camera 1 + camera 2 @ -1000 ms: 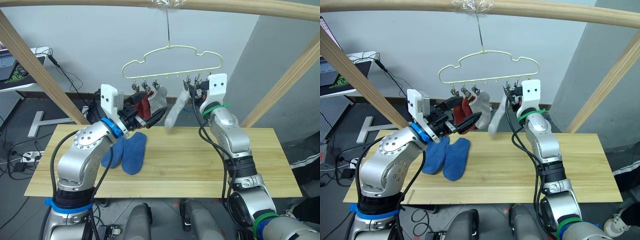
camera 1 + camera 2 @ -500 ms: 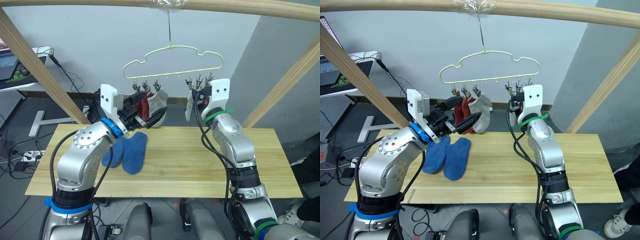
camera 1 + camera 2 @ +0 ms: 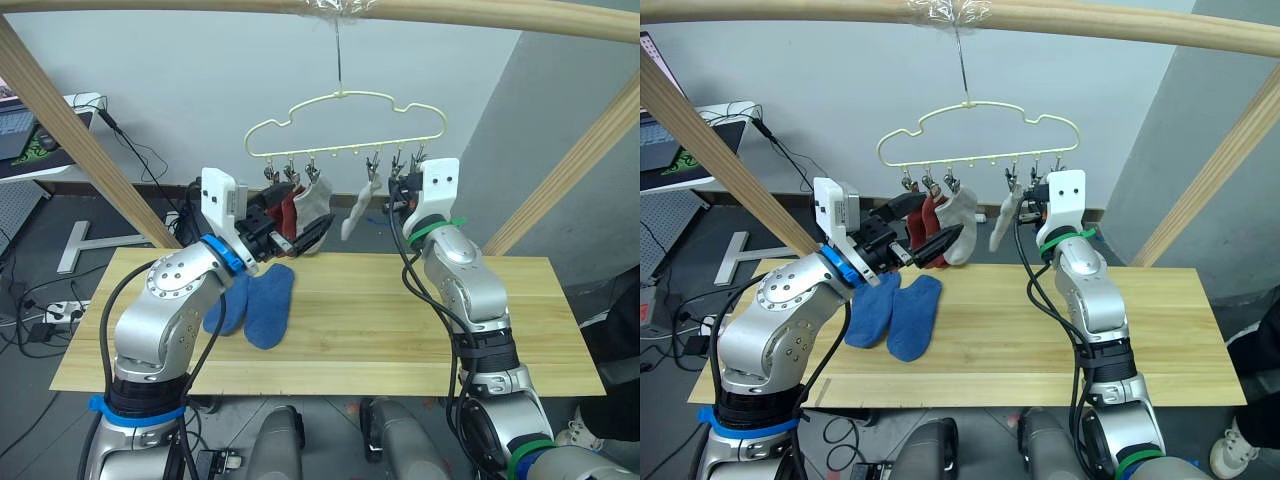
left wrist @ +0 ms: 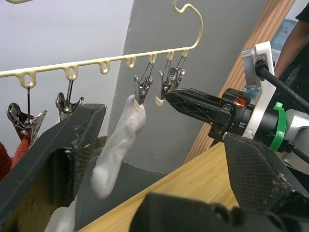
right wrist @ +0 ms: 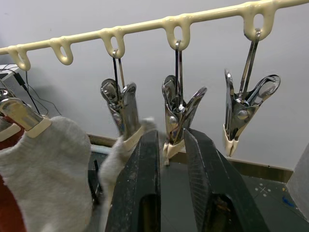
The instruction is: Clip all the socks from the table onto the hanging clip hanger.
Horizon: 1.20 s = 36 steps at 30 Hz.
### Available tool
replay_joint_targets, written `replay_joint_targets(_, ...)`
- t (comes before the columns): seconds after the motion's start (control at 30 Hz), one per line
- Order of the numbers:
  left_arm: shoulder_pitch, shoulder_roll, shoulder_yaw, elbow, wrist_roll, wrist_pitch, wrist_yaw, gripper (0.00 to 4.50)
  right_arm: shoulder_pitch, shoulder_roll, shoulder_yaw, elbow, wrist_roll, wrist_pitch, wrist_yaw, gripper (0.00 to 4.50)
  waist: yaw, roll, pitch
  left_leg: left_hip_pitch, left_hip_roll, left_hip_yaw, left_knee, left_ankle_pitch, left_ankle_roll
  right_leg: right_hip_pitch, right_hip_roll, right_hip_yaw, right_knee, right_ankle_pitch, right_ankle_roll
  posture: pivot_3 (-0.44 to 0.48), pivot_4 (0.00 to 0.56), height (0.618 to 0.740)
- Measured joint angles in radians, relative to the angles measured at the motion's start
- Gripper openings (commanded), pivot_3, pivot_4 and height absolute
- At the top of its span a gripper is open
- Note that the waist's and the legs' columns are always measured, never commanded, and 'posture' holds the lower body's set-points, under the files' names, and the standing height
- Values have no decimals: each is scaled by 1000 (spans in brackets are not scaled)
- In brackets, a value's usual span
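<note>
- clip hanger [image 3: 345, 125] hangs from wooden pole [image 3: 200, 6] — two rust red socks [image 3: 930, 218] and two grey socks [image 3: 354, 212] clipped on
- two blue socks [image 3: 255, 303] lie on table [image 3: 400, 330]
- right gripper [image 5: 169, 145] up at the clips — fingers slightly apart, holding nothing
- left gripper [image 3: 300, 235] wide open, empty

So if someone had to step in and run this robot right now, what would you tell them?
Left hand: open, empty, raised beside the hung socks.
Right hand: up at the two empty dark metal clips of the pale-yellow wire clip hanger.
Done: two rust-red socks and two light grey socks hang clipped on the hanger.
Left: two blue ankle socks lie side by side on the light wooden table; they likely go on the two free clips.
</note>
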<state>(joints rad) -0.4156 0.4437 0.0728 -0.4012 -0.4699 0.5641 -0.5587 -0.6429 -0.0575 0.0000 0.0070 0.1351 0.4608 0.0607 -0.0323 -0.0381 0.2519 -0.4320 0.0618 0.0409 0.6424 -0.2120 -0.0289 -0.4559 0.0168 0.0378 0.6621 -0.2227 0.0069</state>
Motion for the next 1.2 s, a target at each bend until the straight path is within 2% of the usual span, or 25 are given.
replay_joint_targets(0.13,0,0,0,0,0,0,0,4500,0,0,0,0,0,0,0,2739,0,0,0,0,0,0,0,0,0,0,0,0,0,0,0,23,255,740)
replay_joint_targets(0.5,-1,0,0,0,0,0,1,4500,-12,3,-2,15,0,-1,-5,2739,0,0,0,0,0,0,0,0,0,0,0,0,0,0,0,20,257,740)
replay_joint_targets(0.97,-13,0,0,0,0,0,3,4500,-143,19,-21,227,-35,-76,-50,2739,0,0,0,0,0,0,0,0,0,0,0,0,0,0,0,22,261,740)
replay_joint_targets(1.2,-13,0,0,0,0,1,6,4500,-172,64,-19,250,-12,-113,-4,2739,0,0,1,0,0,0,-1,0,0,0,0,0,0,0,0,37,266,740)
